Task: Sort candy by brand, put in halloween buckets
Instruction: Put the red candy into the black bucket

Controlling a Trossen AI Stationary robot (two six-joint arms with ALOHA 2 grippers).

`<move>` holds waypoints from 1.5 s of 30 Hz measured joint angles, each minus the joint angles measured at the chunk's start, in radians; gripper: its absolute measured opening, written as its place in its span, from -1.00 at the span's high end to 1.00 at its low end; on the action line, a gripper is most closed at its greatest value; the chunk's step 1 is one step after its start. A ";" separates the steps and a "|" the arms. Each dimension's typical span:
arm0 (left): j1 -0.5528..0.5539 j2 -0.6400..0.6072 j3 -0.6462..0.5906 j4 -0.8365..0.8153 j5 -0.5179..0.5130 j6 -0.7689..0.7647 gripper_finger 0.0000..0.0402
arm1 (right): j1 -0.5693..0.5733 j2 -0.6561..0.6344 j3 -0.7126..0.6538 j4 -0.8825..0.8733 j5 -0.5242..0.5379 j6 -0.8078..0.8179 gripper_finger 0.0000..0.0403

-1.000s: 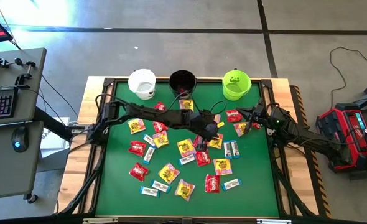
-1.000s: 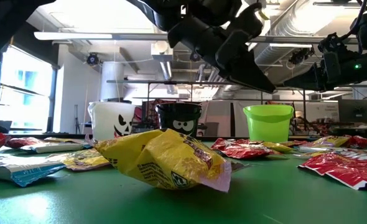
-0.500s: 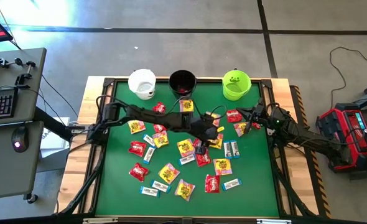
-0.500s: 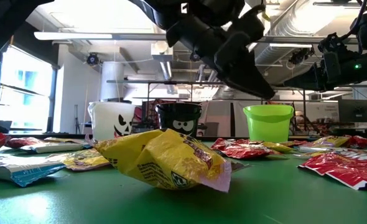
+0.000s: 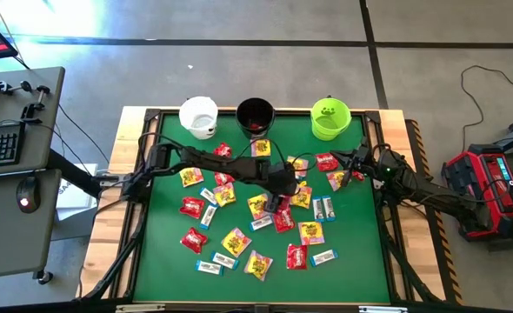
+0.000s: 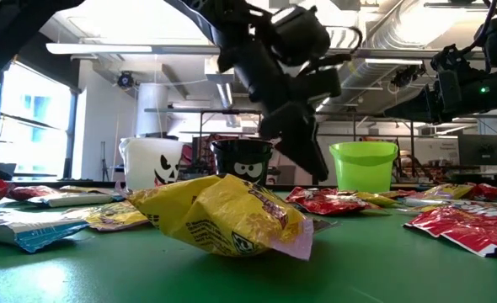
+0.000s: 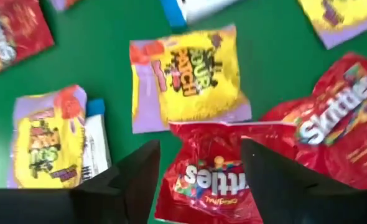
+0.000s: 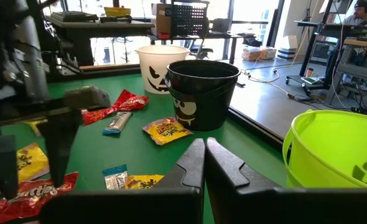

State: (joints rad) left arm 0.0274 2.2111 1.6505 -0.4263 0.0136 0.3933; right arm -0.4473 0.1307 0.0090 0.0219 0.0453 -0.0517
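- Candy, flat wrapped packets in red, yellow-and-pink and white-and-blue, lies scattered over your green table (image 5: 165, 261).
- Mid-table, your left gripper (image 7: 199, 171) stands wide open, empty, straddling a red squarish packet (image 7: 211, 180); a yellow-and-pink packet (image 7: 186, 78) lies just beyond.
- Your right gripper (image 8: 204, 163) waits shut at the right.
- Farthest: white pail (image 5: 198, 116), black pail (image 5: 255, 116), lime green pail (image 5: 330, 119).

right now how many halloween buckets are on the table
3, in a row along the far edge in the high view: the white bucket on the left, the black bucket in the middle, the lime green bucket on the right. None looks hidden.
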 joint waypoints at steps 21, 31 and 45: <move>0.061 0.053 0.002 0.002 0.147 0.080 0.04 | 0.000 0.000 0.000 0.000 0.000 0.000 1.00; 0.066 0.054 0.002 0.007 0.134 0.117 0.60 | 0.000 0.000 0.000 0.000 0.000 0.000 1.00; 0.116 0.049 0.063 -0.025 0.124 0.079 0.92 | 0.000 0.000 0.000 0.000 0.000 0.000 1.00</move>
State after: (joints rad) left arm 0.1439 2.2601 1.7131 -0.4517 0.1378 0.4723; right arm -0.4470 0.1307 0.0091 0.0216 0.0456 -0.0519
